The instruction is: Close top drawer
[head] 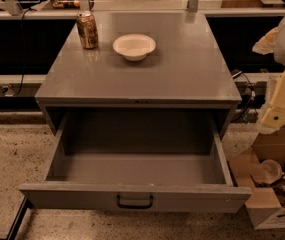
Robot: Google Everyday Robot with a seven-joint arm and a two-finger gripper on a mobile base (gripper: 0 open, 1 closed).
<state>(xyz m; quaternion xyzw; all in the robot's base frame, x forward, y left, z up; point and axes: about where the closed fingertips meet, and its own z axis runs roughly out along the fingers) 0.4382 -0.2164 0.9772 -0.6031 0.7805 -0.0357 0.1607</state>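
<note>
The gripper (276, 115) hangs at the right edge of the view, a pale cream piece below the white bulk of the arm. It is raised above the floor and touches nothing. Whether it is open or closed cannot be told from this angle.

The top drawer (82, 196) lies to the left of the gripper and lower, well apart from it. It is pulled far out of the grey bench (182, 76), with its inner floor and side walls fully in sight. Its dark bar handle (134, 201) sits at the middle of the front panel, farther left and lower than the gripper.

On the bench top, up and to the left of the gripper, a drink can (87, 30) stands upright. A white bowl (134, 46) rests just beside the can, on the side nearer the gripper. Directly below the gripper an open cardboard box (262, 194) sits on the speckled floor.
</note>
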